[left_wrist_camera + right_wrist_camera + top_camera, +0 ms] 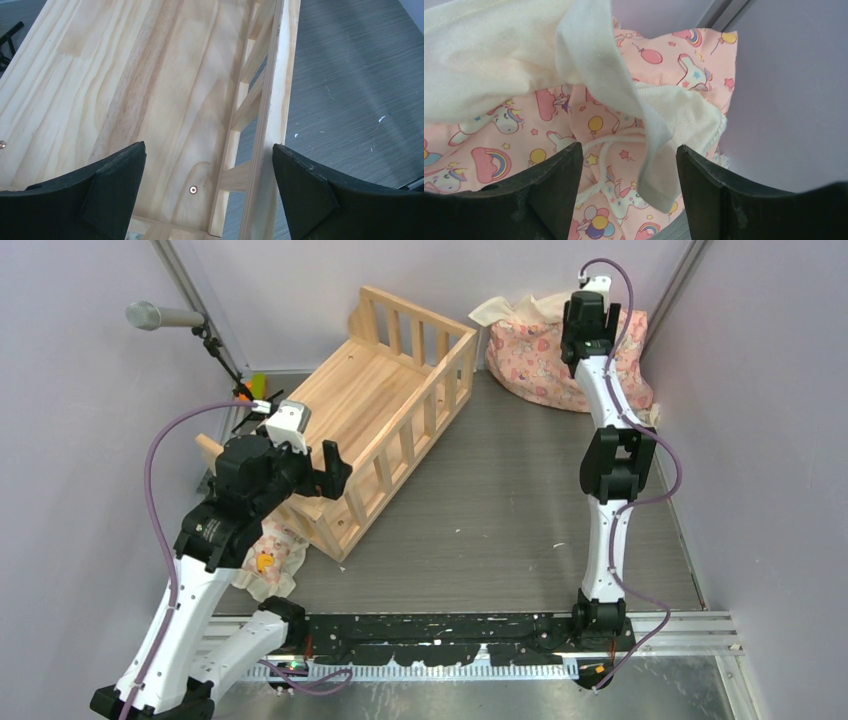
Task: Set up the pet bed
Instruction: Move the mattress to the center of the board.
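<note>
Pet bed [385,405]: pale slatted wood; left end effector [208,150] and right end effector [629,155] gape.

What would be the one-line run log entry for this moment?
left gripper: open, over pet bed side rail | right gripper: open, at pink cushion, far right corner | cushion not yet in bed

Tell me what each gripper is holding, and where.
Nothing. The left gripper stands open astride the pet bed rail; the right gripper open above the cushion.
</note>
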Controlling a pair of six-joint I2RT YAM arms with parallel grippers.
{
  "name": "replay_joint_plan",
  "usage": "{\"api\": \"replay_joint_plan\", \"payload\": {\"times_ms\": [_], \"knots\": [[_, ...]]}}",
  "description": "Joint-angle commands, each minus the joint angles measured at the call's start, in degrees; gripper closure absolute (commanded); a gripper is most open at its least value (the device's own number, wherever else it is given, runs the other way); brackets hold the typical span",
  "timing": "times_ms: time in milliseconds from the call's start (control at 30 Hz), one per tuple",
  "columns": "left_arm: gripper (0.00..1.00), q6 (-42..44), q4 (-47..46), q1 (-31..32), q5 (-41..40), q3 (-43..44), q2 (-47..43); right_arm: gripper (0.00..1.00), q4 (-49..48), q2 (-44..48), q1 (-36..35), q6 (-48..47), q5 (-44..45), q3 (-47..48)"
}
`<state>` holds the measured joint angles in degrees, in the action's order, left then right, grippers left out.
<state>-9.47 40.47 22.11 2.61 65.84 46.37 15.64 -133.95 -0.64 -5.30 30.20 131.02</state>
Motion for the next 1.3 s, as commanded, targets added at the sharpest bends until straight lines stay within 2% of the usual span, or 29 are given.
{"api": "replay_joint_plan", "payload": {"times_ms": [0, 67, 133, 200, 233, 267, 367, 533, 700, 867, 967, 1100, 1267], "knots": [[0.0, 1.56, -1.67, 0.31, -1.12, 0.08, -0.24, 0.33, -5.13, 0.01, -0.06, -5.22, 4.52, 4.61], [0.0, 1.56, -1.53, 0.31, -1.11, 0.35, 0.09, 0.41, -4.77, 0.47, 1.47, -5.03, 4.8, 4.35], [0.0, 1.5, -1.14, 0.33, -1.1, 0.92, 0.55, 0.6, -3.42, 1.5, 1.46, -4.4, 4.89, 4.12], [0.0, 1.33, -0.46, 0.3, -1.12, 1.91, 0.84, 0.85, -2.96, 3.81, 1.44, -2.79, 5.47, 2.35], [0.0, 1.19, -0.09, 0.31, -0.99, 2.6, 1.06, 0.94, -3.43, 6.03, 1.44, -1.84, 5.76, 0.74], [0.0, 1.02, 0.26, 0.35, -0.82, 3.22, 1.18, 0.99, -4.04, 8.04, 1.44, -1.04, 6.16, -1.25], [0.0, 0.33, 1.49, 0.35, 0.72, 5.26, 1.8, 1.0, -4.17, 14.03, 1.46, 0.87, 5.07, -6.28], [0.01, -2.09, 4.17, 0.3, 4.24, 9.46, 3.62, 1.0, 2.07, 24.75, 1.44, 7.71, 3.15, -13.36], [0.06, -4.32, 5.62, 0.3, 6.05, 14.93, 6.54, 1.0, 5.16, 39.07, 1.44, 16.09, 0.09, -25.75], [0.07, -9.66, 3.23, 0.39, 9.33, 18.57, 9.29, 1.0, 14.48, 50.96, 0.66, 24.3, -5.52, -35.58], [0.12, -12.93, 1.01, 1.59, 12.22, 20.17, 12.12, 1.0, 18.9, 59.43, -4.01, 26.96, -7.19, -42.43], [0.13, -13.59, 0.25, 6.34, 9.1, 20.77, 13.4, 1.0, 28.99, 69.41, -11.66, 30.0, -7.99, -47.71], [0.13, -14.17, -0.1, 8.69, 7.5, 19.29, 12.36, 1.0, 42.09, 78.82, -20.19, 38.83, -17.35, -53.49]]}}
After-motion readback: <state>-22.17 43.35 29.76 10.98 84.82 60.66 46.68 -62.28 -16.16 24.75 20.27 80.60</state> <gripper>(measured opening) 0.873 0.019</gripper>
